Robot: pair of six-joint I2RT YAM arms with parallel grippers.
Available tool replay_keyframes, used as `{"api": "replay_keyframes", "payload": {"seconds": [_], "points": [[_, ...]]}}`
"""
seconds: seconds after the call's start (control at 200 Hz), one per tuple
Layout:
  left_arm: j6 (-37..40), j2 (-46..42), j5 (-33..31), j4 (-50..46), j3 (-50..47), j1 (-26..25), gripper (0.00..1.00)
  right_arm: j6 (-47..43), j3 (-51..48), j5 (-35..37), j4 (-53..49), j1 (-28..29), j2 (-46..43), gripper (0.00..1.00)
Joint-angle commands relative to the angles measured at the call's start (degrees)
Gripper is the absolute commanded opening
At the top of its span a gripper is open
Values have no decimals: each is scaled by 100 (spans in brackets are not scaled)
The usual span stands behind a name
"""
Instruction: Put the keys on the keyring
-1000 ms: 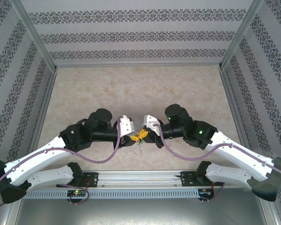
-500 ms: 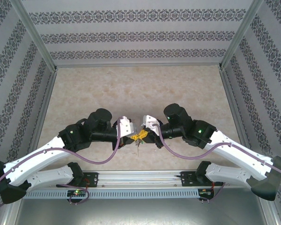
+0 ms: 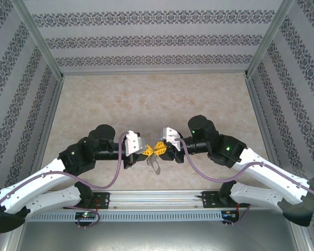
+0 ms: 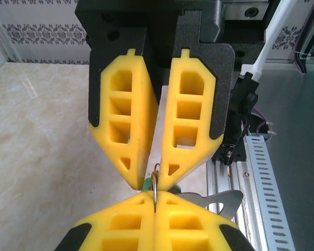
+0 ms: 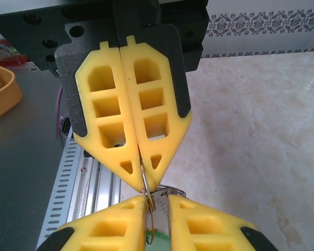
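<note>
My two grippers meet tip to tip well above the near middle of the table. My left gripper (image 3: 148,151) (image 4: 155,203) is shut, and its yellow fingertips pinch the thin metal keyring (image 4: 156,180) (image 5: 147,194) edge-on. Facing it, my right gripper (image 3: 161,149) (image 5: 158,203) has its fingers a small gap apart. The ring and the key lie in that gap. The key's green head (image 5: 160,240) (image 4: 145,183) sits by the fingertips. A flat silvery metal tag with a big oval hole hangs below the grippers.
The beige marbled tabletop (image 3: 157,104) stretches away behind the grippers, boxed in by patterned walls. A metal rail with a slotted cable duct (image 3: 157,200) runs along the near edge. The corner of an orange tray (image 5: 0,94) lies off the table beside the rail.
My left gripper has closed onto the keyring and risen slightly. My right gripper's fingers have parted a little. The metal tag now hangs lower beneath the fingertips.
</note>
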Motion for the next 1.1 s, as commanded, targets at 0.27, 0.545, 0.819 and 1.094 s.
{"api": "replay_keyframes", "payload": {"seconds": [0.27,0.545,0.819,1.094], "points": [[-264,-328,218,919,-195,-59,0,169,-198,40,198,48,-258,17],[-400,-410,382,1344,-411,-59,0,187,-271,-57,334,53,-326,5],[-536,-527,463,1781,-590,-59,0,215,-221,-135,240,55,-149,0],[-556,-546,324,1940,-673,-59,0,210,-126,-106,192,53,-29,5]]}}
